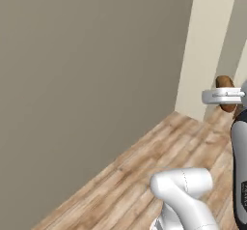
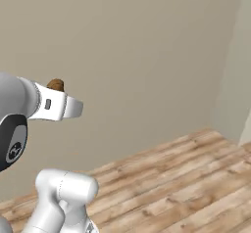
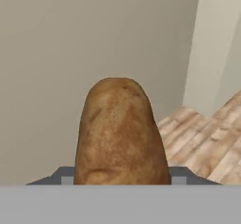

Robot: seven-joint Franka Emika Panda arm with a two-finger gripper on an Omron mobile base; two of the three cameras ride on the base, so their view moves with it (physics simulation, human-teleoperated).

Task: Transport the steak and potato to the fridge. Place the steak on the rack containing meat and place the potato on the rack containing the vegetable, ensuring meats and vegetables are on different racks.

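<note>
Right now your end effector (image 3: 121, 183) is clamped on the potato (image 3: 120, 133), carried high over the wooden floor (image 1: 159, 151) beside a plain wall (image 1: 87, 69), so watch that base jolts could, I judge, work the smooth lump loose before the fridge

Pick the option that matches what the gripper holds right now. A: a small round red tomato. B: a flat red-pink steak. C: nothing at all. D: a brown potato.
D: in the hand view the brown potato sits between the finger tips of the gripper, and the left base view shows it clamped at the end of the arm, above the wooden floor.
</note>
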